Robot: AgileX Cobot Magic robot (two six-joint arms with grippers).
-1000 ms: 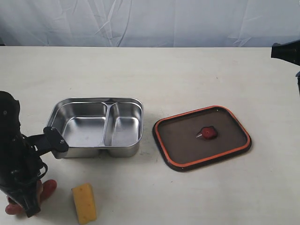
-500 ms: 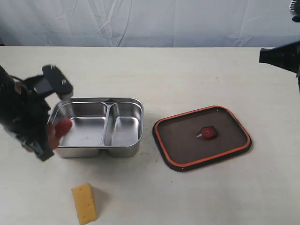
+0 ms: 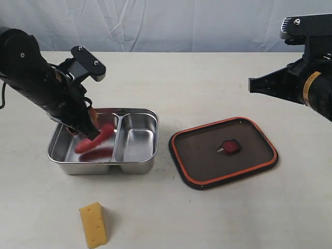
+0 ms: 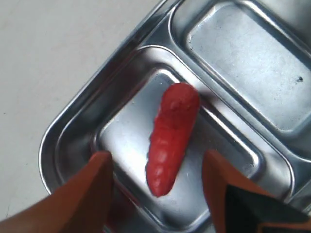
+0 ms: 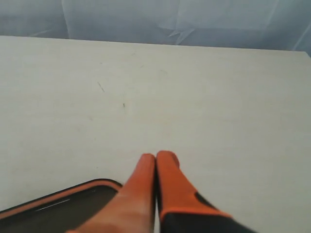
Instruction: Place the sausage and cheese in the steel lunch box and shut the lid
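OK, exterior: left gripper (image 3: 89, 129) low over the steel lunch box (image 3: 137, 164), sausage (image 3: 102, 134) in its wider compartment. Cheese (image 3: 93, 224) on the table (image 3: 207, 78) in front of the box. Lid (image 3: 207, 153) lies just right of the box, orange rim up. Right gripper (image 3: 254, 85) is raised at the right.
Left wrist: fingers (image 4: 92, 194) spread, sausage between them, touching neither.
Right wrist: fingers (image 5: 143, 194) pressed together, empty.

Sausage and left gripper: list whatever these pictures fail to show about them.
- Sausage: in the exterior view it is blurred and partly hidden by the left arm. Whether it lies on the lunch box floor or is in mid-air cannot be told.
- Left gripper: in the left wrist view the bottom edge cuts off its fingers. In the exterior view the left arm partly hides its far finger.
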